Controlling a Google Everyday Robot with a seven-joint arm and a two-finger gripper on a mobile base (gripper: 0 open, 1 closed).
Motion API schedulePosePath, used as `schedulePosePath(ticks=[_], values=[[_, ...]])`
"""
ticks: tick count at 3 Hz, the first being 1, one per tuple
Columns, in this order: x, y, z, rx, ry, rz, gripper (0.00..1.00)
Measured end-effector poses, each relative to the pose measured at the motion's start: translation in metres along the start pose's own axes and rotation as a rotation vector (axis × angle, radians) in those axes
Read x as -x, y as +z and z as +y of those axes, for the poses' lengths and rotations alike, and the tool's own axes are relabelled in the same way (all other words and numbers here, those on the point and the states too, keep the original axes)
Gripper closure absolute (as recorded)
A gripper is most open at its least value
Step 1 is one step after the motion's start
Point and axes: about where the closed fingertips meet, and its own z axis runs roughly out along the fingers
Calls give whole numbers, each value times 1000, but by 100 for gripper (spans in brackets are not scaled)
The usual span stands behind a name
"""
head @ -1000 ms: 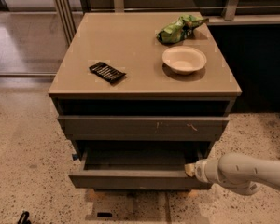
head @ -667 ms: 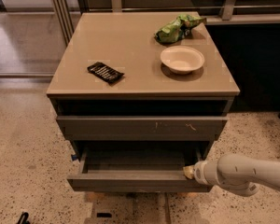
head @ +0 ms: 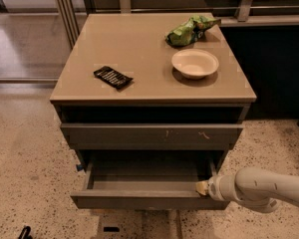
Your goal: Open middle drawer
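The middle drawer [head: 139, 199] is a wide, shallow, dark grey drawer with a plain front. It stands pulled out of the cabinet, and its grey tray interior [head: 144, 176] shows. Above it is a shut grey drawer front with pale scratch marks [head: 149, 133]. My gripper [head: 203, 187] is at the right end of the middle drawer's front, at its top edge. My pale arm [head: 261, 189] reaches in from the right. No lower drawer shows.
On the tan cabinet top [head: 139, 39] lie a black packet [head: 112, 76], a white bowl [head: 195, 62] and a green snack bag [head: 189, 30]. Speckled floor [head: 25, 163] lies to the left and right. A dark wall panel [head: 279, 68] stands at the right.
The middle drawer has slid a little further out toward the camera, and my gripper has moved with its right end.
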Motion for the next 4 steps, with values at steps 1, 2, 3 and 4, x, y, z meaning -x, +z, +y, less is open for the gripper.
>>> schedulePosePath(ticks=[1, 2, 3, 4], values=[[-19, -2, 5, 42, 20, 4, 100], [-18, -3, 5, 42, 20, 4, 100], [-43, -9, 13, 98, 48, 3, 98], [-40, -13, 14, 93, 50, -10, 68]])
